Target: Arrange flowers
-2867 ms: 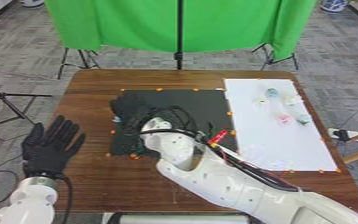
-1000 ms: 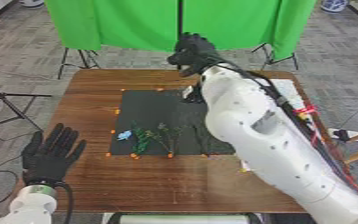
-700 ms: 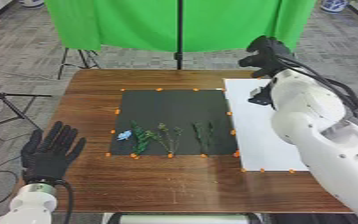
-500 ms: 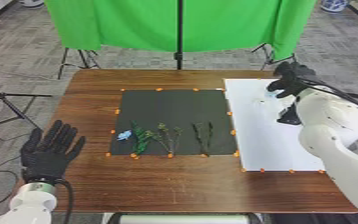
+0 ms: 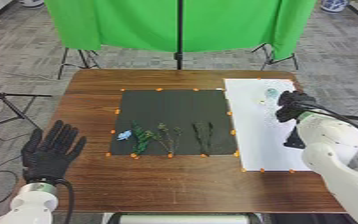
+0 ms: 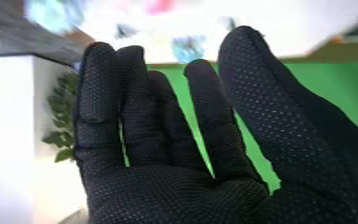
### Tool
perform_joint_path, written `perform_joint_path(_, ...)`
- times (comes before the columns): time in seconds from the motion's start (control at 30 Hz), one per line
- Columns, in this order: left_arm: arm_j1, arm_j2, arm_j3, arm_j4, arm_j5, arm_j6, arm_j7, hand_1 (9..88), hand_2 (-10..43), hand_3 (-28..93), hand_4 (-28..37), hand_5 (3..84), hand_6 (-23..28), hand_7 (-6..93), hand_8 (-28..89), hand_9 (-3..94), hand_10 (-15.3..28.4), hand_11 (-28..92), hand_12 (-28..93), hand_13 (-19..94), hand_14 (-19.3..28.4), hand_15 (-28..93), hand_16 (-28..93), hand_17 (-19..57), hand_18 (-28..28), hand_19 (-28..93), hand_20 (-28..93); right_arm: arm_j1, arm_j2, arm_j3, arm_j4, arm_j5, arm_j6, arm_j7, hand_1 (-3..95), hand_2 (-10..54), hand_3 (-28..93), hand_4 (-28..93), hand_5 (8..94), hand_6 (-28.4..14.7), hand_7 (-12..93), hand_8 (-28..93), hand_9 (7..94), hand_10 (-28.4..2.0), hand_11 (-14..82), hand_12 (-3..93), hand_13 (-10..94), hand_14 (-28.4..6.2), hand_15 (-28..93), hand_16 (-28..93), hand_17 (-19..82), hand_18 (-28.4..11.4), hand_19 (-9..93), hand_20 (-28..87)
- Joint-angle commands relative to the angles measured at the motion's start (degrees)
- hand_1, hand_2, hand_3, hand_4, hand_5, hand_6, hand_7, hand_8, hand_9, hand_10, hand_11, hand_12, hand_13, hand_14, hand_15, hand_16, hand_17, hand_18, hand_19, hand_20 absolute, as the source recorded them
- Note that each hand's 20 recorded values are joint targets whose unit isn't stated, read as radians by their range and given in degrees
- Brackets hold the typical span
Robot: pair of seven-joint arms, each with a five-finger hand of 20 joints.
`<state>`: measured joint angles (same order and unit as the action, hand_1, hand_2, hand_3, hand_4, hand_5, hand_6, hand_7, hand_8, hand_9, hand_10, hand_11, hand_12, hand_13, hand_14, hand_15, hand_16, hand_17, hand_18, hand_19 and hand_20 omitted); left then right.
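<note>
My blue flower [image 5: 124, 135] lies inside the near left edge of the black mat [image 5: 171, 107], green stems [image 5: 141, 142] beside it. Right of the mat, the white sheet [image 5: 260, 155] is partly blocked by my right hand [image 5: 293, 106], fingers straight, widely parted. Left of the mat, my left hand [image 5: 47, 157], fingers spread, overlaps the table [image 5: 175, 190] edge

One black mat [image 5: 171, 109]; one white sheet [image 5: 259, 150]; two hands [image 5: 51, 160]

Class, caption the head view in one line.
The right hand hovers over white paper; a blue flower lies on the black mat.
</note>
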<state>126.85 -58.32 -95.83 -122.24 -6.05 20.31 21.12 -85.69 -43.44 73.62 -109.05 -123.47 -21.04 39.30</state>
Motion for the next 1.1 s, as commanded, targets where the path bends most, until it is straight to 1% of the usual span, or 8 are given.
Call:
perform_joint_path(0.03,1.48,-0.91,1.1,0.08,-0.39,0.36,-1.22,28.6,12.2,75,-28.3,48.5,7.7,20.1,-11,42.2,15.7,29,13,33,15.9,50,-6,-4.9,15.2,40,18,0.59,-1.45,-1.37,5.58,-0.74,0.99,1.89,54.3,-9.5,80,-28,48.0,-5.6,17,-9,43.6,-19.6,10.4,17.3,42,-16.9,38,16,28,-21.0,70,23)
perform_joint_path(0.2,1.06,-0.95,1.38,0.32,-0.52,0.57,-1.03,28.5,12.2,75,-28.3,48.5,7.7,20.1,-11,42.2,15.7,29,12,33,15.9,50,-6,-4.9,15.2,40,18,1.93,-1.2,-4.04,8.26,-1.29,2.65,0.86,53.1,-9.5,79,-28,48.8,-5.2,19,-9,44.9,-19.3,11.1,17.3,43,-16.6,38,15,32,-20.7,71,22)
perform_joint_path(0.27,1.06,-0.8,1.37,0.28,-0.59,0.49,-0.98,28.6,12.2,75,-28.3,48.5,7.7,20.1,-11,42.2,15.7,29,12,33,15.9,50,-6,-4.9,15.2,40,18,2.38,-1.14,-5.53,9.11,-1.49,5.58,0.95,53.7,-9.5,77,-28,51.7,-4.4,19,-9,51.4,-18.3,14.6,18.1,48,-15.4,42,17,33,-20.9,75,24)
perform_joint_path(0.33,0.93,-0.94,1.48,0.34,-0.45,0.32,-1.28,28.6,12.2,75,-28.3,48.5,7.8,20.1,-11,42.2,15.7,29,12,33,15.9,50,-6,-4.9,15.2,40,18,1.82,-1.17,-5.9,9.25,-2.0,7.28,0.64,55.8,-9.5,73,-28,55.8,-2.9,22,-10,60.3,-16.4,19.9,19.9,53,-12.7,43,27,34,-21.2,79,28)
perform_joint_path(0.47,0.43,-1.05,1.68,0.42,-0.57,0.76,-1.57,28.6,12.2,75,-28.3,48.6,7.8,20.0,-11,42.2,15.7,29,12,33,15.9,50,-6,-4.9,15.2,40,18,1.11,-1.46,-6.55,9.56,-2.77,9.0,0.0,59.1,-9.5,67,-26,63.7,-2.4,31,8,74.5,-12.7,12.6,38.7,62,-8.4,45,39,36,-21.3,84,36)
perform_joint_path(0.53,0.44,-0.97,1.71,0.4,-0.49,0.76,-1.64,28.5,12.3,75,-28.3,48.7,7.8,20.1,-11,42.2,15.7,29,12,33,15.9,50,-6,-4.9,15.2,40,18,0.87,-1.51,-6.82,9.41,-3.1,10.05,0.03,59.7,-9.3,67,-26,66.6,-1.4,36,12,78.4,-11.5,14.1,44.2,65,-7.7,49,42,37,-21.4,87,38)
perform_joint_path(0.83,0.72,-0.66,1.18,0.21,-0.56,0.35,-1.33,28.5,12.3,75,-28.3,48.6,7.8,20.2,-11,42.1,15.6,29,13,33,15.8,50,-6,-4.9,15.2,40,18,2.97,-1.47,-9.4,4.06,-5.35,18.01,-2.56,59.8,-9.0,68,-26,68.0,-1.2,40,13,80.4,-11.1,16.0,47.8,67,-8.0,52,43,38,-21.5,88,40)
perform_joint_path(1.1,0.68,-0.41,0.93,0.37,-0.51,0.66,-1.19,28.5,12.3,75,-28.3,48.6,7.7,20.3,-11,42.3,15.7,29,12,33,15.9,50,-6,-4.9,15.2,40,18,15.29,-8.76,-19.34,1.8,-6.34,22.41,-9.4,59.9,-9.0,69,-26,67.9,-1.3,40,14,80.3,-11.2,15.8,48.0,66,-7.8,52,44,38,-21.0,88,40)
